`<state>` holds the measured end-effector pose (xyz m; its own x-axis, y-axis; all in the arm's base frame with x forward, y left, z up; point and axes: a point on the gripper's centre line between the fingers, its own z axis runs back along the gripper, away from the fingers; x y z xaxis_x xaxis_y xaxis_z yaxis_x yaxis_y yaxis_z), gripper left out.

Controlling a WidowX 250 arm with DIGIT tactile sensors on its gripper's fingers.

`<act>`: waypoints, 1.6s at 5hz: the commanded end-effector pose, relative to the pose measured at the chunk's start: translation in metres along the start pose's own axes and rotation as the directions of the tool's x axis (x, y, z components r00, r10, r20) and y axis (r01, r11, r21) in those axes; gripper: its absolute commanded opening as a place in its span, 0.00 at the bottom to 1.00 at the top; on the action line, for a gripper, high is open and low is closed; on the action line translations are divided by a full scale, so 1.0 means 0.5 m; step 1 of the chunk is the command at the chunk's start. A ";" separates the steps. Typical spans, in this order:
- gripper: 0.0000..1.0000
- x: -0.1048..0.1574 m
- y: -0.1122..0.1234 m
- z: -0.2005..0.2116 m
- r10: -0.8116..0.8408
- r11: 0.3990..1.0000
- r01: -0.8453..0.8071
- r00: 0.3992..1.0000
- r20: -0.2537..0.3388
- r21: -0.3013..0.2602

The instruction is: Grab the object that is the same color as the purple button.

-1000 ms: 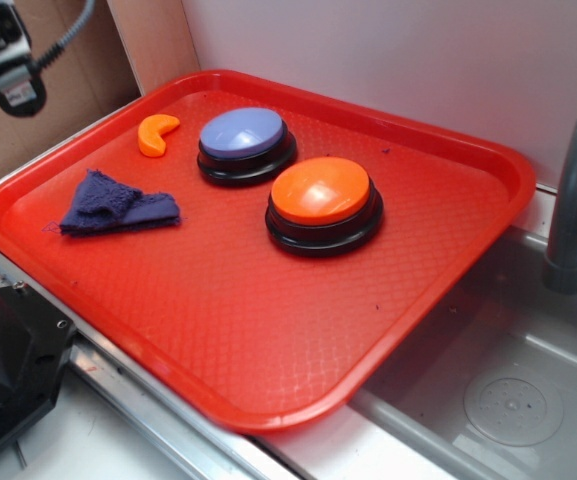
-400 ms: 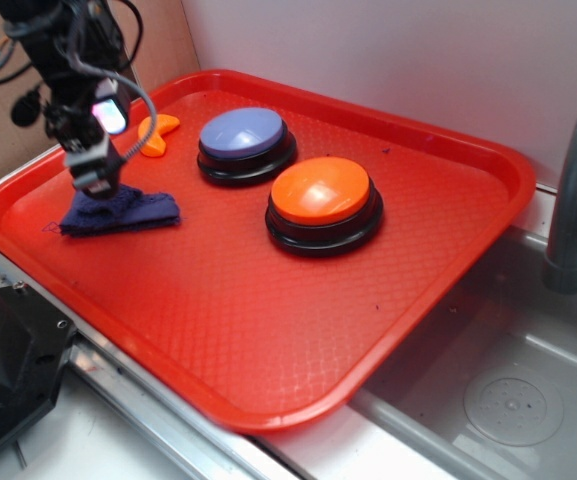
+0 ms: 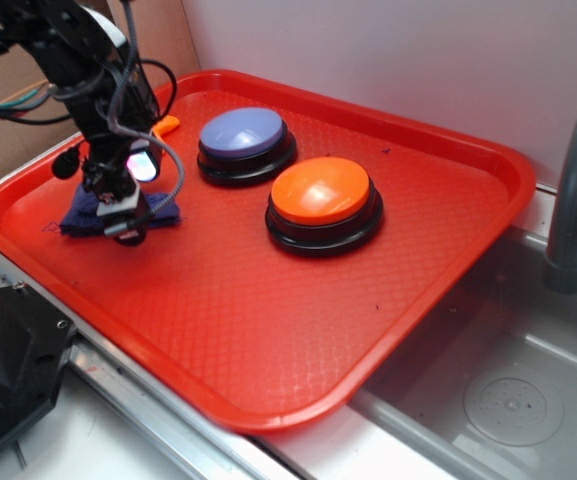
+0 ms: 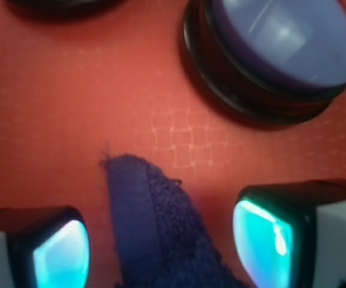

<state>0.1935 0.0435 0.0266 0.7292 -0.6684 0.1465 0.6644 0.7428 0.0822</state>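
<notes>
Straddling purple rag, fingers apart

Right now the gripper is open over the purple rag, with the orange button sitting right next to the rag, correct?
Not quite. The wrist view shows the gripper open around the rag, but its neighbour is the purple button, not the orange one.

Fuzzy terry rag on glossy (waffle-textured) plastic tray.

Arm hides most of the rag and the orange crescent; wrist view crops claw fingers.
</notes>
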 end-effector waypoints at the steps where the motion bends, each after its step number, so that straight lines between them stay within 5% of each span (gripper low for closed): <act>1: 0.00 0.005 0.015 -0.012 0.029 0.999 -0.028 0.999 0.036 -0.023; 3: 0.00 -0.003 0.016 -0.008 0.024 1.000 -0.024 1.000 0.009 -0.015; 4: 0.00 0.008 0.013 0.021 0.078 0.997 -0.077 0.996 -0.045 0.024; 5: 0.00 0.032 0.009 0.083 0.310 0.949 -0.297 0.939 -0.149 0.103; 6: 0.00 0.043 0.003 0.120 0.402 0.915 -0.385 0.896 -0.188 0.121; 8: 0.00 0.114 -0.024 0.250 0.623 0.781 -0.622 0.773 -0.120 0.054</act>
<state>0.1923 0.0029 0.1449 0.9987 -0.0500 -0.0026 0.0501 0.9985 0.0238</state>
